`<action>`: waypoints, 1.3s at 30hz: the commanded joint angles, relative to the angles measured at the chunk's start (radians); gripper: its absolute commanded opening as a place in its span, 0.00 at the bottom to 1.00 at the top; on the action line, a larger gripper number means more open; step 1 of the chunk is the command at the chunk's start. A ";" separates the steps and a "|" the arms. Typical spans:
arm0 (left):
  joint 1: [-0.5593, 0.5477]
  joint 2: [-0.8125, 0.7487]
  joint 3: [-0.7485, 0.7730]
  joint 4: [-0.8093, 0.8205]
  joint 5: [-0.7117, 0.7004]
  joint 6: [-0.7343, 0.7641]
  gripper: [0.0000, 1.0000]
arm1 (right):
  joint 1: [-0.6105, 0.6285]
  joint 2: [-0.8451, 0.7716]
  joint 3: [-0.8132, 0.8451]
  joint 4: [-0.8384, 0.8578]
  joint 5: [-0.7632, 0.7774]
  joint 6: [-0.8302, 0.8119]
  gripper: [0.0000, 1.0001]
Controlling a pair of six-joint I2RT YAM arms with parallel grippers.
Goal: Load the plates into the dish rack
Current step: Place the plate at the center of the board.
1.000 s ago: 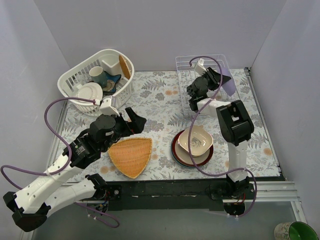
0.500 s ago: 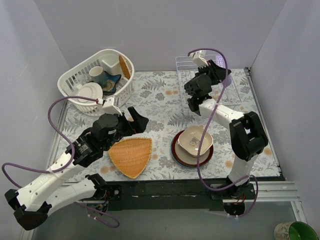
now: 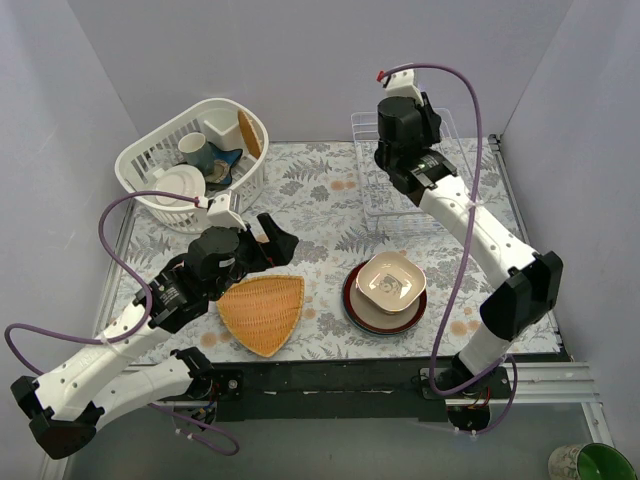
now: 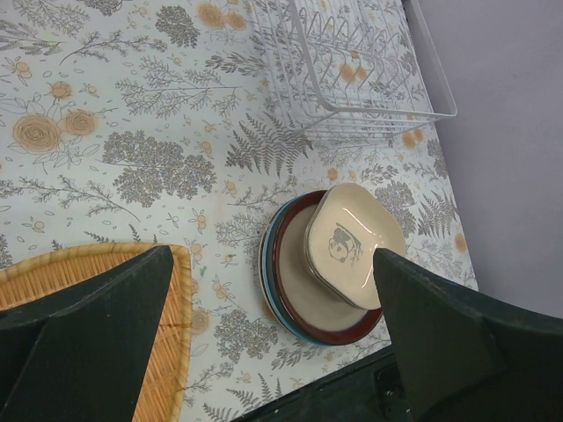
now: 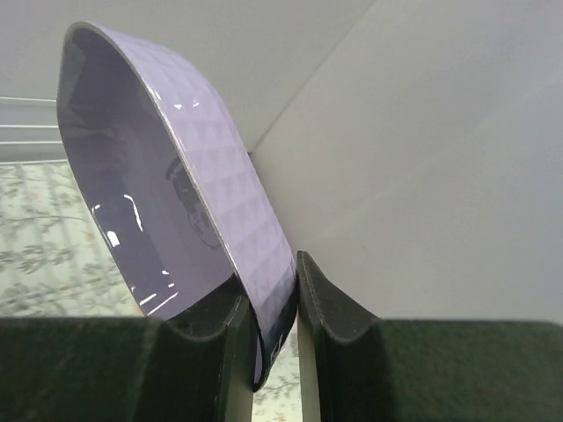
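Top view: my right arm (image 3: 470, 225) reaches up over the white wire dish rack (image 3: 372, 180) at the far right of the flowered counter (image 3: 320, 200). The left claw (image 3: 275, 235) hovers just beside an orange woven tray (image 3: 262, 312), with a stack of plates (image 3: 385, 295) to its right.

Left wrist view: its fingers stand wide apart. A cream dish (image 4: 352, 242) printed with a small panda-like face tops a dark red-brown plate (image 4: 295, 294), with the rack beyond.

Right wrist view: the right claw (image 5: 268, 299) pinches the rim of a lilac dish (image 5: 158, 176), which is held on edge.

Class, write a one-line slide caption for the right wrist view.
Right gripper clamps a lilac dish by its rim.
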 commanded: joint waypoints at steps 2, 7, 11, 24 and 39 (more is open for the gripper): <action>0.003 0.006 0.035 0.001 -0.004 -0.002 0.98 | -0.013 -0.083 0.017 -0.394 -0.205 0.388 0.01; 0.003 0.020 0.041 -0.002 -0.009 0.002 0.98 | -0.015 -0.146 -0.026 -0.441 -0.312 0.457 0.01; 0.005 0.044 0.047 0.004 -0.004 0.009 0.98 | -0.015 -0.193 -0.046 -0.457 -0.394 0.489 0.01; 0.005 0.090 0.066 0.026 0.007 0.016 0.98 | -0.041 -0.270 -0.104 -0.478 -0.621 0.563 0.01; 0.003 0.084 0.081 0.015 -0.058 0.035 0.98 | -0.044 -0.233 -0.170 -0.512 -1.151 0.599 0.01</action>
